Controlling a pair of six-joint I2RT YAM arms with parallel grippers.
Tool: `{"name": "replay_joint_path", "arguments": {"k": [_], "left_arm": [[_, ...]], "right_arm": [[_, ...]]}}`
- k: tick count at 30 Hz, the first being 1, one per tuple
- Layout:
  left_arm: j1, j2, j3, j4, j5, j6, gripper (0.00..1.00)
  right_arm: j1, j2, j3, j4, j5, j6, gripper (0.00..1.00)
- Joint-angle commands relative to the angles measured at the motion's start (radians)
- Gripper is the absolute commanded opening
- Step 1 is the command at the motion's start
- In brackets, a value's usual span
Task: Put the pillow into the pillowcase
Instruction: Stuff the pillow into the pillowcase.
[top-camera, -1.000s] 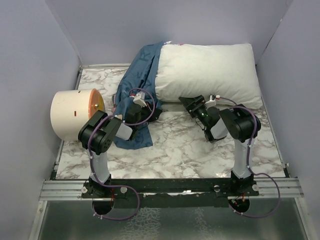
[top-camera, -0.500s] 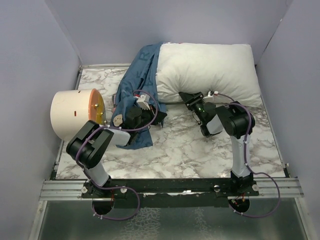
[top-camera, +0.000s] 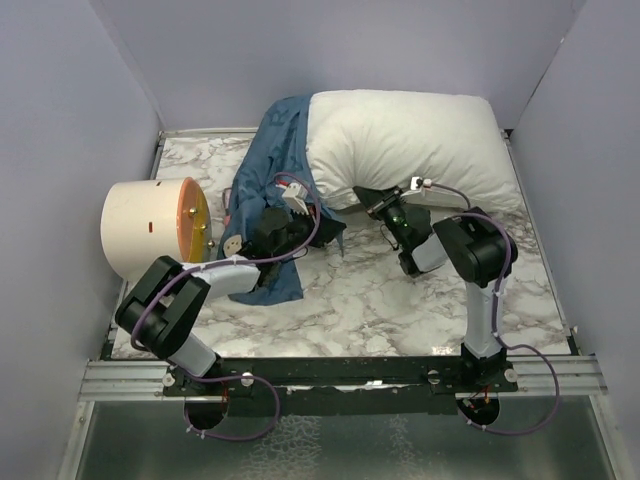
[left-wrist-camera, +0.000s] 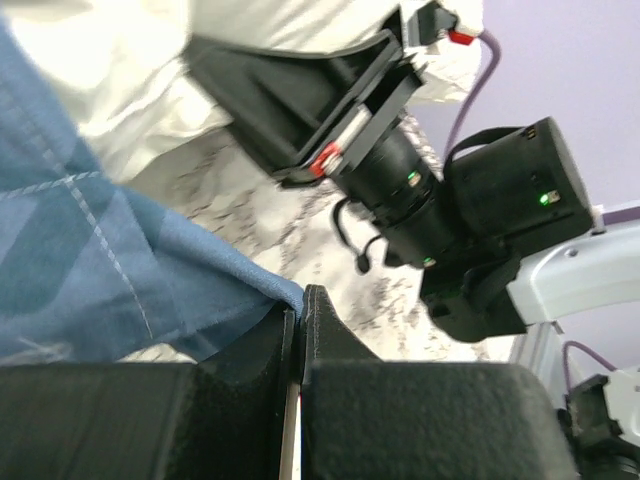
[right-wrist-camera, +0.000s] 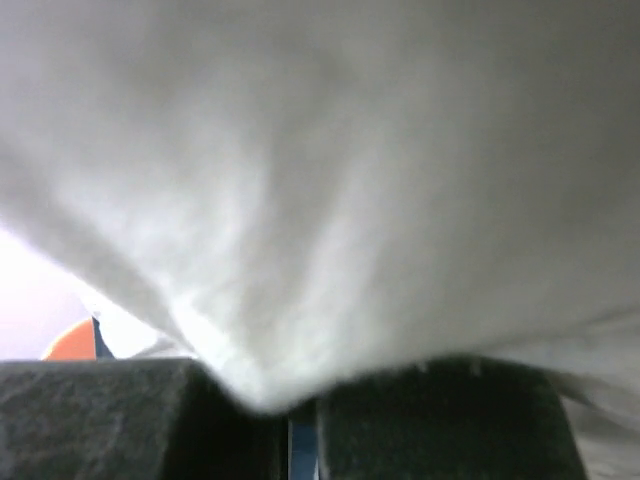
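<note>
Up close, pillow pinched, pillowcase clamped

place: lab cell | cues: plain enclosing walls, aluminium mounting rail

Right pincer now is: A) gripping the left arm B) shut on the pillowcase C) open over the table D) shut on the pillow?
D: the right wrist view shows white pillow fabric pinched in the shut right pincer.

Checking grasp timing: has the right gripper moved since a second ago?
Yes: the right gripper advanced away from the marble table's near edge and leftward, into the plump white fabric pillow, shutting on it.
</note>
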Motion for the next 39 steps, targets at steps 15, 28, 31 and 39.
{"name": "replay_joint_path", "arguments": {"k": [15,28,31,39], "left_arm": [[-0.087,-0.291,-0.025,-0.233,0.117,0.010,0.27],[-0.059,-0.622,0.287,-1.195,-0.198,0.240,0.65],[-0.005,-0.570,0.338,-1.287,-0.230,0.273,0.62],[0.126,-0.398,0.407,-1.336,-0.280,0.340,0.43]], "right_arm": [[0.218,0.019,-0.234,0.346,0.062,-0.195,0.01],[0.218,-0.169,-0.385,0.324,-0.029,-0.324,0.19],[0.218,-0.226,-0.392,0.244,-0.037,-0.347,0.29],[0.218,-0.434,-0.405,0.015,-0.051,-0.428,0.48]]}}
